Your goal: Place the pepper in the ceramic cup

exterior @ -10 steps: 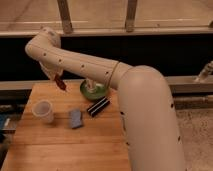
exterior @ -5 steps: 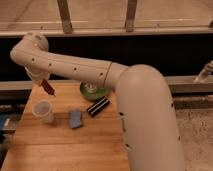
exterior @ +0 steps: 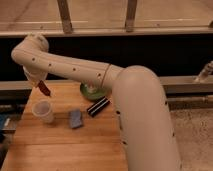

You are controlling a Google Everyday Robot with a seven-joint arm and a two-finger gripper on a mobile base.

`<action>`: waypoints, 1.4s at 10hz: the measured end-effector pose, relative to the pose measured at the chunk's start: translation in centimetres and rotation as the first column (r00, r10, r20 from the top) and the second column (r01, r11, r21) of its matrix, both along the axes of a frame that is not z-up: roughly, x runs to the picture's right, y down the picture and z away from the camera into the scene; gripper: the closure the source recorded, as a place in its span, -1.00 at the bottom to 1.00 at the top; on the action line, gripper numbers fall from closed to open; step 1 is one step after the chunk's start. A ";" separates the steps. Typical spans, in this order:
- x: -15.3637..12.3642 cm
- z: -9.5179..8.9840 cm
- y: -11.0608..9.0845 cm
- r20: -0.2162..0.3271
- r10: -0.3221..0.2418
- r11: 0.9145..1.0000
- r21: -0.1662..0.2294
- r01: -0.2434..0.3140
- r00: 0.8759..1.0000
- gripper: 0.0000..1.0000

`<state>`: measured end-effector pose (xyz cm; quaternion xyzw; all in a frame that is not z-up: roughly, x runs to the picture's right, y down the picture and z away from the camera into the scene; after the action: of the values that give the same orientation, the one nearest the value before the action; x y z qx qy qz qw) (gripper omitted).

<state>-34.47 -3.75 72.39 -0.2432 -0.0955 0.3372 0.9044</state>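
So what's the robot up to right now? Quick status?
End effector above table's left rear, shut on pepper. Ceramic cup just below, upright, nothing seen inside. Blue block and black block sit clear, right of cup.

pepper [exterior: 45, 89]: showing dark red, hanging at the gripper [exterior: 41, 85] above the tabletop's left part
ceramic cup [exterior: 44, 111]: showing plain off-white
arm [exterior: 75, 70]: showing cream, dotted with small dark spots
bowl [exterior: 93, 91]: showing green (mostly hidden by the arm)
block [exterior: 98, 106]: showing black, ribbed
sponge [exterior: 76, 118]: showing blue
tabletop [exterior: 65, 145]: showing light wood grain
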 end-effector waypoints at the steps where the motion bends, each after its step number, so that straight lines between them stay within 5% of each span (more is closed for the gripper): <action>1: -0.6 0.3 0.2 0.008 -0.004 1.000 -0.009 0.004 1.000 1.00; 6: -2.3 1.0 2.0 0.034 -0.038 0.997 -0.061 0.040 0.999 1.00; 14: -3.9 3.6 6.0 0.062 -0.080 0.979 -0.183 0.090 0.995 1.00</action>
<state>-38.42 2.25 76.03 -0.3392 -0.0776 0.2992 0.8885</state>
